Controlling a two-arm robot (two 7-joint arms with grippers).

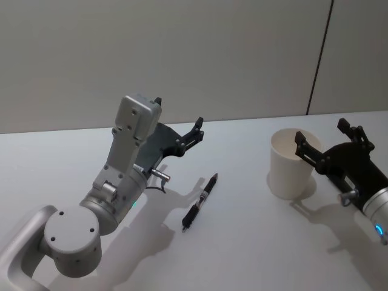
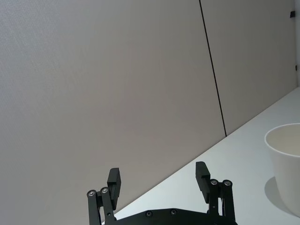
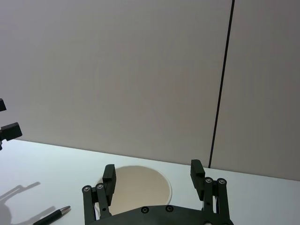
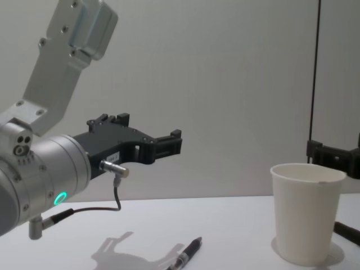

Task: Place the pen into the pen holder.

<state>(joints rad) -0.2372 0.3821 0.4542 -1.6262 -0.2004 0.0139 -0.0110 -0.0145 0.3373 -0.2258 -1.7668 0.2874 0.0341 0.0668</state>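
Lying flat on the white table (image 1: pixel 242 254), the pen (image 1: pixel 200 202) sits below and a little ahead of the left gripper (image 2: pixel 158 173), which hangs in the air with its jaws spread wide and nothing between them. The pen is dark, slim and rigid. It is probably very light, with a smooth round barrel that may roll or slip out of a careless pinch. The best hold looks to be across the middle of the barrel, with the fingers (image 2: pixel 114 180) coming down on either side of it and closing square to its length so it does not swivel. The pen holder (image 1: pixel 291 163), a plain white paper cup, stands upright well off to the side of the left jaws and just in front of the right gripper (image 3: pixel 153 169). That gripper's jaws are also spread and empty, and the cup mouth lies just below and ahead of the gap between them. One of its fingers shows against the cup's rim in the head view, and whether it touches cannot be told. The cup is likely thin-walled and easy to tip or dent, so a pen dropped against its rim could knock it over. Nothing lies on the table between pen and cup; the right gripper beside the rim is the only thing crowding the way in
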